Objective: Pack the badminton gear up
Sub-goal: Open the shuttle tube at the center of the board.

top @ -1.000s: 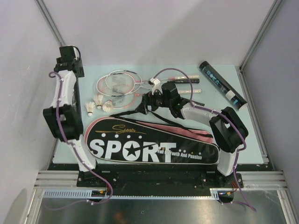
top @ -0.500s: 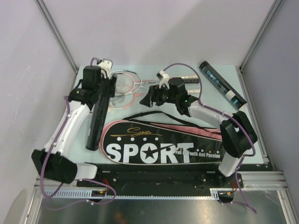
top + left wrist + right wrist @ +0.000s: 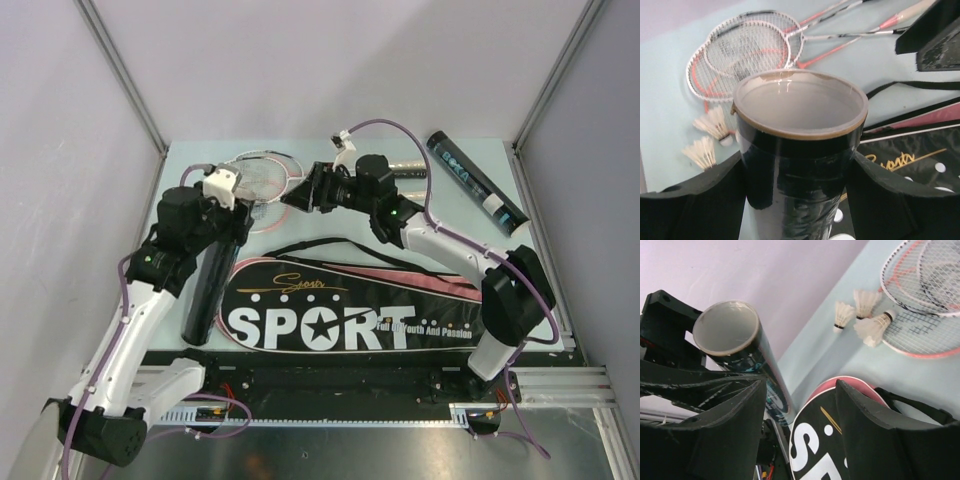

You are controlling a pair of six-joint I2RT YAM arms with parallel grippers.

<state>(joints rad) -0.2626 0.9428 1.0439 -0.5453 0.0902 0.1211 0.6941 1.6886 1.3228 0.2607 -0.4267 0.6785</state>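
The open tube (image 3: 800, 150) is dark and shiny, and its mouth points up with nothing inside that I can see. It looks light and stiff, like thick card, and smooth enough to slip. A hard squeeze could dent it. The left claw (image 3: 799, 192) pinches it from both sides, a little below the rim, and holds it up over the left end of the racket bag (image 3: 340, 310). That looks like a good place to hold, since the mouth stays free.

Three shuttlecocks (image 3: 867, 315) lie on the table (image 3: 660, 125), just beside the round heads of the rackets (image 3: 747, 50). One touches the strings. They look very light, and their feathers would bend or snap easily. I think the small round tip is the safest part to pinch, and softly.

The right claw (image 3: 800, 410) is spread apart with nothing between its fingers. It hangs above the thin racket sticks, near the middle of the table.

The rackets lie crossed over each other at the far side. They are thin and light, so the stick or the handle is the place to grab, not the strings.

A second tube (image 3: 478, 183) lies at the far right, well apart from the rest.
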